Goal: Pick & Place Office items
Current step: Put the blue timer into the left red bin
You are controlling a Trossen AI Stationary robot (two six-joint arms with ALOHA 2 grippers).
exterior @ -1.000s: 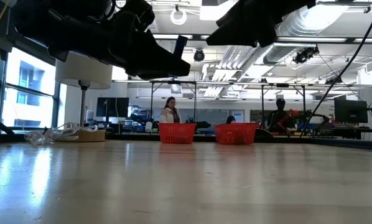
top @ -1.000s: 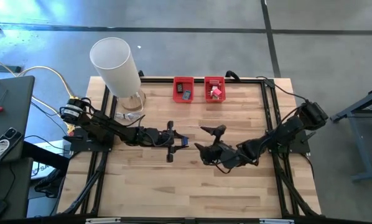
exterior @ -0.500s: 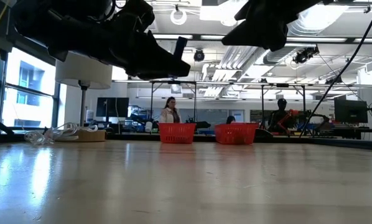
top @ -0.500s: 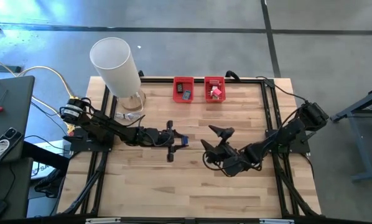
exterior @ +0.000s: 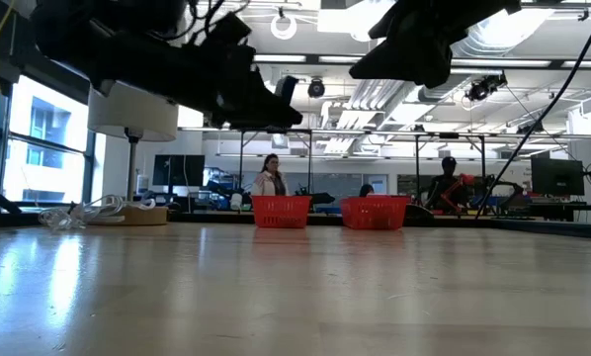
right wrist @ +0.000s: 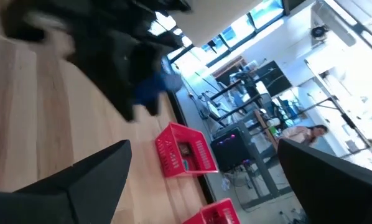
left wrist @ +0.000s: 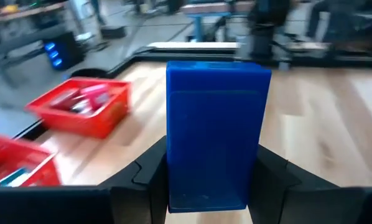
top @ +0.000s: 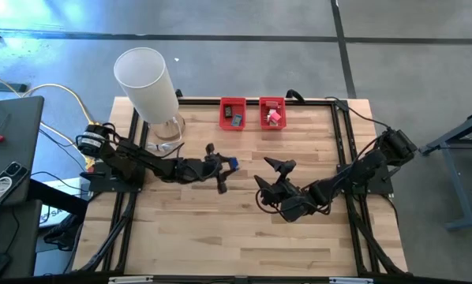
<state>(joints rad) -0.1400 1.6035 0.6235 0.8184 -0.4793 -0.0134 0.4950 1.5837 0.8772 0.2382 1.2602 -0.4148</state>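
Note:
A small blue rectangular block [left wrist: 217, 112] sits between the fingers of my left gripper [left wrist: 214, 167]. In the high view that gripper [top: 222, 167] hangs over the table's middle, short of the two red bins, with the blue block [top: 231, 163] at its tip. My right gripper [top: 270, 178] is open and hovers just to the right, facing the left one; its wrist view shows both spread fingers [right wrist: 93, 180] and nothing between them. The left bin [top: 233, 113] holds dark and teal pieces. The right bin [top: 272, 112] holds red and pink ones. My left gripper pinches the blue block between its two fingers, one on each long side near the block's rear end [left wrist: 175, 177]. The fingers come level, pointing toward the table's right and slightly far, and lie along the block. Most of the block sticks out past the fingertips, lifted clear of the table.
A tall white cylinder [top: 147, 79] stands at the far left corner with cables beside it. Both bins sit at the far edge, also seen in the low view as the bins [exterior: 281, 211]. A black frame runs around the tabletop. Bare wood [top: 220, 237] stretches across the near half.
My left gripper has swung toward the far edge and the bins, turning so that it points more to the far right, and has carried the blue block along in its hold. My right gripper has drawn back a little toward the table's right and stayed open.

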